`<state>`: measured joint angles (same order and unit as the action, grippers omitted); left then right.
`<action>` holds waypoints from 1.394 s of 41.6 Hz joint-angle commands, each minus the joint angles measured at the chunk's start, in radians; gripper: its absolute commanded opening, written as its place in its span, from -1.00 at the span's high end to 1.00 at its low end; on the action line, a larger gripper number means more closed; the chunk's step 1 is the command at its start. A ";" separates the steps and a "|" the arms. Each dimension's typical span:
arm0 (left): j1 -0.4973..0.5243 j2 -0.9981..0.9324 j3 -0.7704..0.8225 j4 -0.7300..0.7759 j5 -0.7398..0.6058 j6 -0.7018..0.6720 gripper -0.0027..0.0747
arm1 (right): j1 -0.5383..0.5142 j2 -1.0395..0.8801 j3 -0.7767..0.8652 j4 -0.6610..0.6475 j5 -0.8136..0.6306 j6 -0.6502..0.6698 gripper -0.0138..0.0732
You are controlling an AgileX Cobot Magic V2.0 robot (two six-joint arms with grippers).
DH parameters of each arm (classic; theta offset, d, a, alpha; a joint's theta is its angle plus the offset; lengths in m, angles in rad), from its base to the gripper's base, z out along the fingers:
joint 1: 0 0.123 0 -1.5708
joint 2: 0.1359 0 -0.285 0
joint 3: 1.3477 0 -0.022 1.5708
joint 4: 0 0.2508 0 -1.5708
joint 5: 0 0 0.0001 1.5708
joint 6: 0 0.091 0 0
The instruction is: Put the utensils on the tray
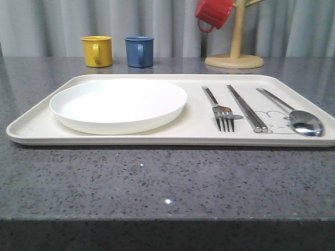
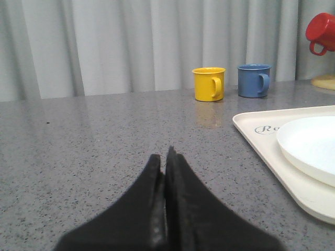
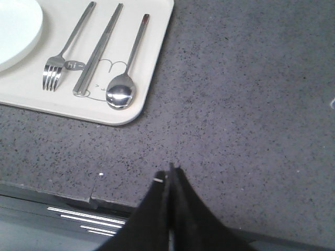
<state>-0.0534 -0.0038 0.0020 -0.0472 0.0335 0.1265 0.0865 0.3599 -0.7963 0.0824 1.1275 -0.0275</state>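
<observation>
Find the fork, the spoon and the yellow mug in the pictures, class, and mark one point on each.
fork (image 1: 224, 118): front view, on the neck just above the tines.
spoon (image 1: 307, 123): front view, on the middle of the oval bowl.
yellow mug (image 2: 208, 84): left wrist view, on the middle of its side wall.

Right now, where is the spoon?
In the front view the spoon lies on the tray at its right end, just right of the chopsticks, bowl toward the camera.

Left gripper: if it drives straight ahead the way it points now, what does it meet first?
Probably nothing soon. The left gripper, fingers shut, points over bare countertop toward the curtain. The yellow mug and tray sit off to one side, though depth is unclear.
</observation>
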 commanded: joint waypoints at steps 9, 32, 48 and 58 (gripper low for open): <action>0.003 -0.021 0.020 -0.009 -0.086 -0.007 0.98 | -0.003 0.011 -0.023 0.003 -0.060 -0.001 0.84; 0.003 -0.021 0.020 -0.009 -0.086 -0.007 0.98 | -0.019 -0.251 0.483 -0.064 -0.833 -0.015 0.84; 0.003 -0.021 0.020 -0.009 -0.086 -0.007 0.98 | -0.058 -0.387 0.824 -0.055 -1.137 -0.015 0.84; 0.003 -0.021 0.020 -0.009 -0.086 -0.007 0.98 | -0.058 -0.387 0.824 -0.056 -1.197 0.021 0.84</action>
<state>-0.0534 -0.0038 0.0020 -0.0479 0.0335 0.1265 0.0332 -0.0098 0.0258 0.0285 0.0478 -0.0256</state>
